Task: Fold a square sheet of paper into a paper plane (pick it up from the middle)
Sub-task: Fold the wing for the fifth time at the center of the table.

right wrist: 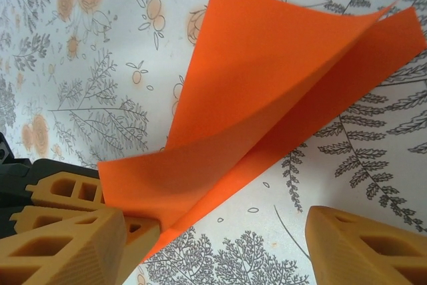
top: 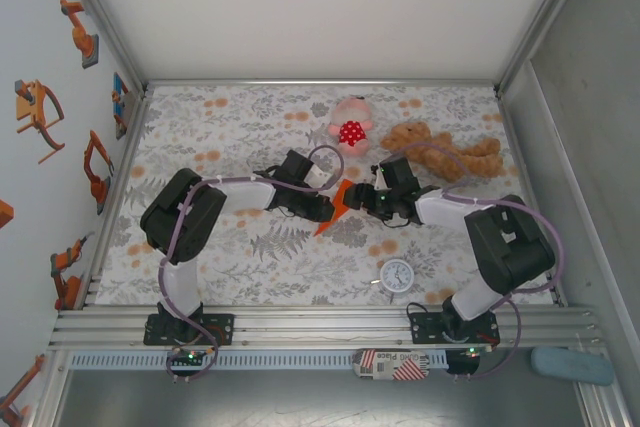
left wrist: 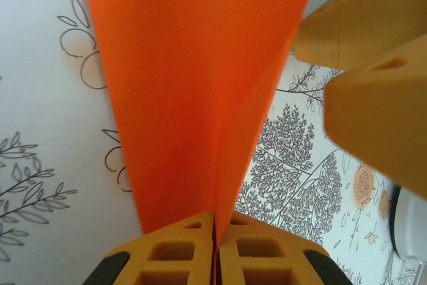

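Where the two arms meet over the middle of the table (top: 230,127), most of the orange paper (top: 337,202) is covered in the top view. Only a small pointed wedge can be made out there, on the near side of a pink toy (top: 350,125). In the left wrist view the wide end is cut off at the upper edge, so the full outline cannot be traced.

The paper is folded along a straight crease into two plain, bright layers. These layers spread apart toward the wide end and are curved rather than flat. Whether the lower layer touches the cloth cannot be told.

The narrow end is clamped between the closed fingers of the left gripper (left wrist: 215,223). The right gripper (right wrist: 217,225) is released. Its fingers are set wide apart, one just beside the paper and the other apart from it, with nothing pinched.
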You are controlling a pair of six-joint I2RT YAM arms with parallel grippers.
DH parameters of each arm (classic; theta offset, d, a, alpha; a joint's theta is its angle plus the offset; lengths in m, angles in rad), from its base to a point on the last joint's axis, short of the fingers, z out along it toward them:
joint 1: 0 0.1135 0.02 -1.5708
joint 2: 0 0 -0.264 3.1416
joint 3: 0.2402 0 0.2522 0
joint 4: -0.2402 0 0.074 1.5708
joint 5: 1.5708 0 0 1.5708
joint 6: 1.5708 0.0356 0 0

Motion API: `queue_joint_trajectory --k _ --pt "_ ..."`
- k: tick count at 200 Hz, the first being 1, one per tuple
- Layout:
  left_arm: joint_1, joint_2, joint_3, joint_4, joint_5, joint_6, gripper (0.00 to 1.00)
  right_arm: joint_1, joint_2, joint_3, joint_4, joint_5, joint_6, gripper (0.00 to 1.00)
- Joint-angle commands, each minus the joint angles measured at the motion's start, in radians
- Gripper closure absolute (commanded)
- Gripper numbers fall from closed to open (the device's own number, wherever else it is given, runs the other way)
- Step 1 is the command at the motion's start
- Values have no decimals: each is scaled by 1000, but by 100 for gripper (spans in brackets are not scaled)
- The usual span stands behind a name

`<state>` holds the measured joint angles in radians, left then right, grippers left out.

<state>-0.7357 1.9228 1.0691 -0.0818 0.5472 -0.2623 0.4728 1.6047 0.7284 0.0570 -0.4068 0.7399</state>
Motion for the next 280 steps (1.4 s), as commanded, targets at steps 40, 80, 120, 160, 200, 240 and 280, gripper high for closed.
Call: queue_joint_trajectory --k 40,80,120,160,200,240,280 --pt "-9 33 40 -55 20 32 88 25 56 55 -31 43 21 25" --pt "-8 40 42 -56 28 31 87 26 88 81 -70 70 33 27" --pt "-7 26 38 -53 30 28 83 26 120 96 -109 99 52 30" --pt "-8 -27 13 -37 18 20 76 26 133 110 -147 117 54 31" --pt "-9 -91 -36 -7 -19 18 67 26 143 123 -161 114 51 31" --pt "-10 -102 -72 -9 -26 29 66 26 152 126 -161 105 52 32" --pt "-9 -94 -82 -5 -27 40 71 26 157 129 -164 100 53 32"
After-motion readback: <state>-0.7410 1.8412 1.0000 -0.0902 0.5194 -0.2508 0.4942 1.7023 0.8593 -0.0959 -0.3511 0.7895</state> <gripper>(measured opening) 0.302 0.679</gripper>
